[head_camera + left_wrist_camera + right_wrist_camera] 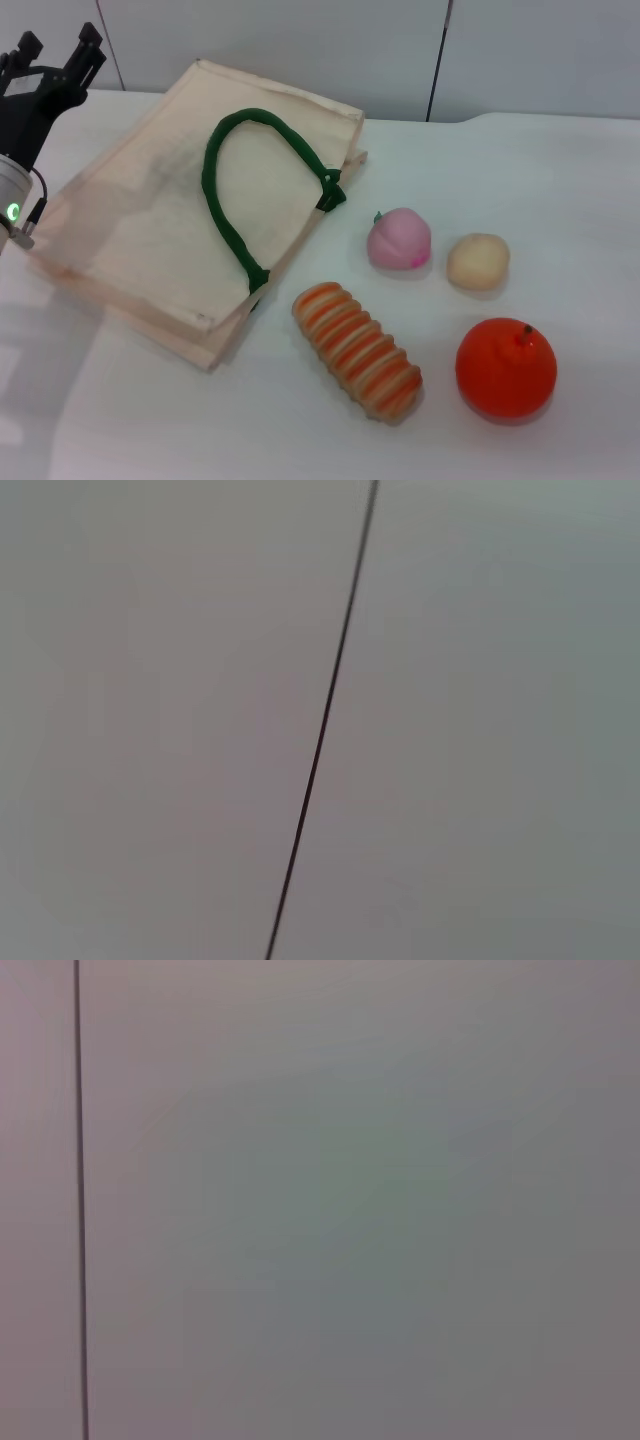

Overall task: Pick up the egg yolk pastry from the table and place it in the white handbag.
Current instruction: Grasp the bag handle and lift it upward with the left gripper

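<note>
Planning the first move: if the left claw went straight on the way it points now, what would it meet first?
Probably the back wall. The left claw sits at the table's far left, raised beside the handbag, fingers spread and aimed up and away; its wrist view shows only wall panel. Depth is unclear.

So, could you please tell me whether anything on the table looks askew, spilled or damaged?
Nothing stands out. The white handbag lies flat, the egg yolk pastry sits intact beside the peach, and the left gripper is raised at the table's far left.

Likely lab test bench: bare white table (560, 180), plain grey wall panels (300, 40).
</note>
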Available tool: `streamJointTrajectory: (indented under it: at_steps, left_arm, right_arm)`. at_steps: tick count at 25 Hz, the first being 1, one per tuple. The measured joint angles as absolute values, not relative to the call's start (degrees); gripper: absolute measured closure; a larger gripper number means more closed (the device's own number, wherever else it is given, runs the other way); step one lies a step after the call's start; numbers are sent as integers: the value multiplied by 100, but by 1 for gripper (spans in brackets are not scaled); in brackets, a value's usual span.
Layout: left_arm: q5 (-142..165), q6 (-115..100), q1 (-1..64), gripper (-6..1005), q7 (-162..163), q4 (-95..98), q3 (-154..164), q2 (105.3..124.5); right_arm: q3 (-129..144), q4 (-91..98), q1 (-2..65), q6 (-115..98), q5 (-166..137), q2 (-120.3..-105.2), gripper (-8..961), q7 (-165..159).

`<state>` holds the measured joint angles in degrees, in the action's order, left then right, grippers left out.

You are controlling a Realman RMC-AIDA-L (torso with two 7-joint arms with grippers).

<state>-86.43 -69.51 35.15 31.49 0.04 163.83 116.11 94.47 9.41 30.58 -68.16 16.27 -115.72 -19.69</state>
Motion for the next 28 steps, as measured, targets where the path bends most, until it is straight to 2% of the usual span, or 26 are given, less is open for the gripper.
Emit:
streamJointTrajectory:
  at_steps: [6, 18, 28]
  left_arm:
    - [-7673, -6945, 3558, 151, 5408, -827, 16390, 11579]
    - [-4787, -6669, 4220, 152, 8941, -2969, 16394, 11608]
    - [-3033, -6867, 4986, 152, 9782, -4022, 16399, 11626]
  right_arm:
    - [9448, 930, 3098, -6812, 1611, -11566, 71, -1969]
    - [9486, 939, 3243, -6560, 1600, -11564, 72, -1930]
    - [9458, 913, 3260, -6676, 1600, -11552, 73, -1947]
